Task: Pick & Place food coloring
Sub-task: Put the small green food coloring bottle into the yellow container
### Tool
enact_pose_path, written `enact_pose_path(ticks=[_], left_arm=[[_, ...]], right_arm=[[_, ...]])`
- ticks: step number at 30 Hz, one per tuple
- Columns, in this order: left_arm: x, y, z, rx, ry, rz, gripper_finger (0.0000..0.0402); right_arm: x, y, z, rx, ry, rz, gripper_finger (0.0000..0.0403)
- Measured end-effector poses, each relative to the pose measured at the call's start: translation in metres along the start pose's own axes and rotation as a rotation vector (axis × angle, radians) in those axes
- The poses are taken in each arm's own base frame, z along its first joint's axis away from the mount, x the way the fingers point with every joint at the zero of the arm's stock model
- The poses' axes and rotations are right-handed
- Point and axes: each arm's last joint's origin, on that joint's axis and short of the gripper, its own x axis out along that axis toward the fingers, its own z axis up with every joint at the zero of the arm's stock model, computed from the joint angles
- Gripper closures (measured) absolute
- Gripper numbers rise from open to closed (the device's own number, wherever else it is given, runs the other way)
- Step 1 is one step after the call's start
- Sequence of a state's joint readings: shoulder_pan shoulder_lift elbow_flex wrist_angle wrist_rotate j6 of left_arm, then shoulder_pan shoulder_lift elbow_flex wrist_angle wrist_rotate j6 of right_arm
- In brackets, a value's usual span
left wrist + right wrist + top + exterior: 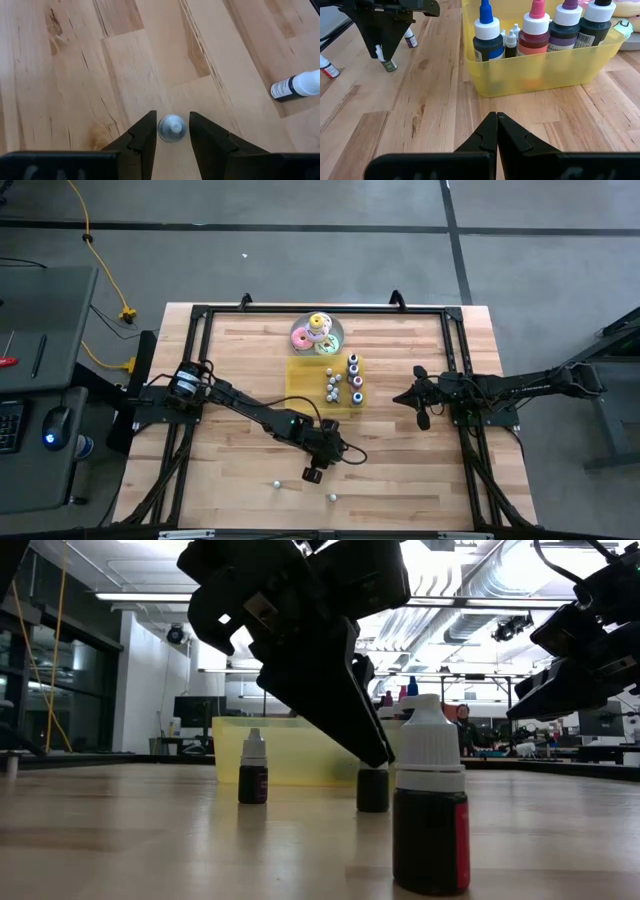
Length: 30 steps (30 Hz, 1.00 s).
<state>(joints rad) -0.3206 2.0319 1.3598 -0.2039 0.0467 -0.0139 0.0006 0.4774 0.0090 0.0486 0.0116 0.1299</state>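
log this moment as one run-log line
left gripper: open around upright food coloring bottle, on table | right gripper: shut, empty, waiting beside yellow tray | loose bottles on table: two

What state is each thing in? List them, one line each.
Left gripper: open around the small bottle.
Small bottle: upright, not gripped, not lifted.
Right gripper: shut, empty.
Yellow tray: part filled.
Tray bottles: upright, capped.
Red-labelled bottle: upright, capped, loose.
Dark bottle: upright, capped, loose.
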Motion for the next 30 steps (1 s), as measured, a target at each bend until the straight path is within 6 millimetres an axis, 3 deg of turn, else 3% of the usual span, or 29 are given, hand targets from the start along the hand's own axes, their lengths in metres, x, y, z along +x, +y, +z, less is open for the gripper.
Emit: enact_pose_path(ticks=[8,16,23,30], left_arm=[[0.000,0.000,0.000,0.000,0.001,0.002,0.0293],[-0.001,0.000,0.001,0.001,0.001,0.003,0.0371],[-0.002,0.000,0.001,0.008,0.002,-0.017,0.0372],[-0.041,0.004,0.017,0.056,0.043,0.012,0.0371]], right_arm=[[0.000,0.000,0.000,0.000,0.000,0.000,0.0402],[0.000,0.000,0.000,0.000,0.000,0.000,0.0402],[0.000,0.000,0.000,0.000,0.000,0.000,0.0402],[0.000,0.000,0.000,0.000,0.001,0.000,0.0402]])
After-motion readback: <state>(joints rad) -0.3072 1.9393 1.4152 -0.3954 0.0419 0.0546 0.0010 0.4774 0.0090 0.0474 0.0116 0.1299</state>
